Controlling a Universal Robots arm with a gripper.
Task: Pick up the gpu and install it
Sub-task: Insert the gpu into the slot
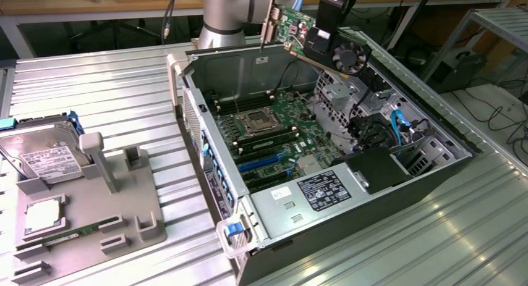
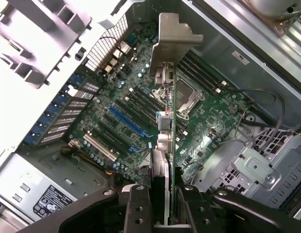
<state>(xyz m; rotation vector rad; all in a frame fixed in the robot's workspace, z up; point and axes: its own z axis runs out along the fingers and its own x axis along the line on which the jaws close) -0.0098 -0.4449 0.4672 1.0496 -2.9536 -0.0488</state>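
Between the fingers (image 2: 138,208) you have the gpu (image 2: 166,126): they are closed on it, one on each face, at the end that carries the black fan (image 1: 348,54). My read is that gripping there leaves the silver bracket (image 2: 174,36) and the card's lower edge free, which suits a card meant to go down into a slot. From the wrist view the card shows edge-on, bracket farthest from the wrist. From the exterior view the gpu (image 1: 293,26) hangs tilted, up in the air over the far end of the open computer case (image 1: 355,249), touching nothing but the fingers, bracket toward the exterior view's left. So it is picked up but not seated. Below it lies the motherboard (image 2: 218,116), with the processor socket (image 2: 189,99) and the blue slot (image 2: 126,121) both uncovered. The card sits above the board beside that blue slot, and you can't tell from here whether it is lined up with any slot. The case lies on its side with the panel off, likely so the board faces up for access from above. Further out on the ribbed metal desk (image 1: 107,88), well apart at the exterior view's left, a grey parts holder (image 1: 91,168) carries the hard drive (image 1: 46,156) and a RAM stick (image 1: 78,232), both untouched.
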